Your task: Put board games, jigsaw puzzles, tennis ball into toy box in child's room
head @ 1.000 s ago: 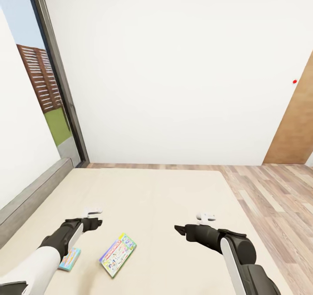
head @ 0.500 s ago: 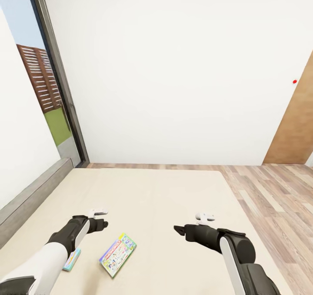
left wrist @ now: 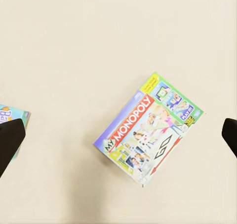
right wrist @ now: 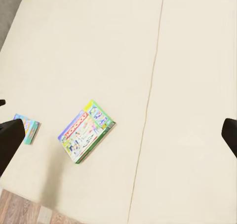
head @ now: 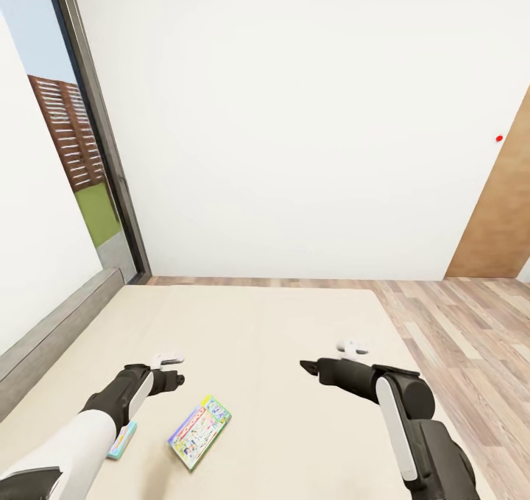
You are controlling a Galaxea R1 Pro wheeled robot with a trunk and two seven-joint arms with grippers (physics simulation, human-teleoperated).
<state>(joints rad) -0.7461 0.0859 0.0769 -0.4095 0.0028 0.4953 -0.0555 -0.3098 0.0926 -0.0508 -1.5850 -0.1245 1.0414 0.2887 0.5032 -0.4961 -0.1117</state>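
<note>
Beige bed (head: 280,323), Monopoly box (head: 199,431) unmoved, right gripper (head: 308,368) (wide) slightly forward, left gripper (head: 177,379) wide.

A flat rectangular white-green "My Monopoly" board game box with green and purple edging (head: 199,431) lies face up and askew on the beige mattress of the bed (head: 265,323), with a narrower flat blue game box (head: 120,439) lying near it, partly hidden.

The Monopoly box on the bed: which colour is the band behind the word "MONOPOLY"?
Red, on the Monopoly box; the left wrist view shows it best.
</note>
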